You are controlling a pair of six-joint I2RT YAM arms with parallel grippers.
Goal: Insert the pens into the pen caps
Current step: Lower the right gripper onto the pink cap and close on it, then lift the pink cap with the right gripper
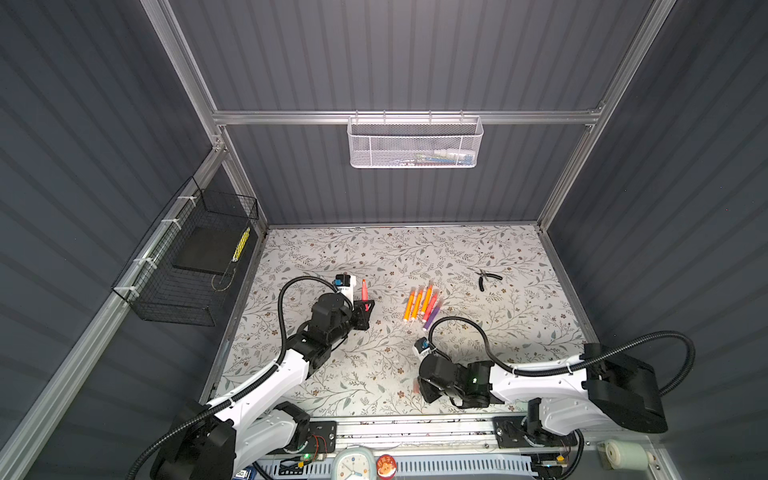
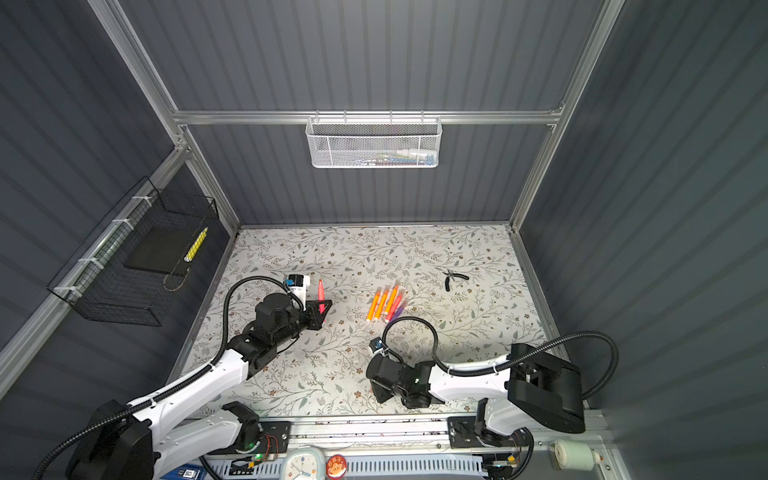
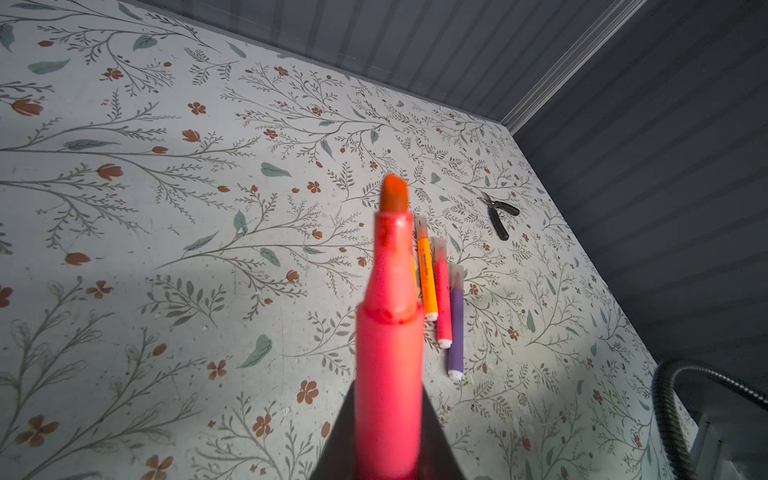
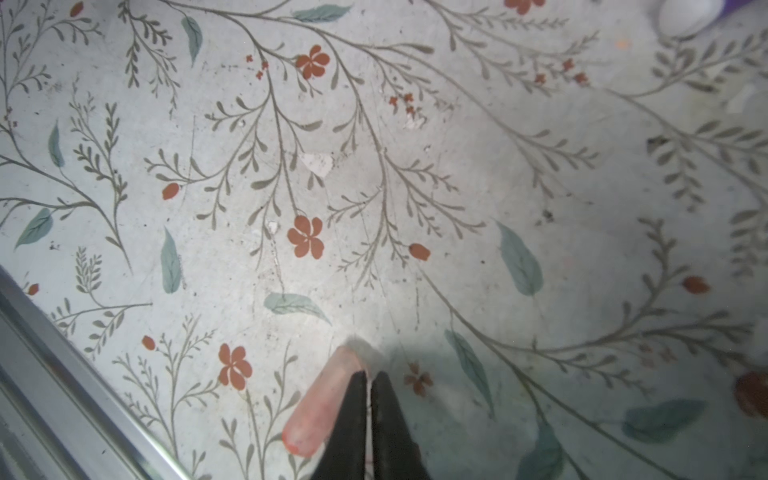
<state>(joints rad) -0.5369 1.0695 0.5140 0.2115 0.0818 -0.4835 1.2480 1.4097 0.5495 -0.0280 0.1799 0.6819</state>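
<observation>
Nearest the viewer, an aluminium front rail (image 1: 415, 428) runs along the front edge of the floral-patterned table (image 1: 374, 249), with both arm bases mounted on it. Just beyond that rail, right of centre, the right gripper (image 4: 369, 374) points down at the table with its two black jaws pressed together and nothing between them. A translucent pinkish pen cap (image 4: 320, 407) lies flat right beside one jaw and is partly hidden by it (whether they touch is unclear). Further in, on the left, the left gripper (image 1: 366, 306) is clamped on the lower barrel of a red-pink pen (image 1: 364, 289), whose uncapped tip points up and away from the arm. Bare patterned surface separates the two grippers. Right of the held pen, near the table's middle, lies a row of five pens (image 1: 419, 305), close together and side by side: three orange, one red-pink and one purple. The left wrist view shows pale caps on the far ends of three of them. Beyond the row, toward the right edge, black-handled pliers (image 1: 486, 278) lie alone. Open tabletop stretches from there to the rear wall (image 1: 374, 195). A black wire basket (image 1: 187, 257) hangs on the left wall, and a white mesh basket (image 1: 415, 143) hangs higher on the rear wall.
</observation>
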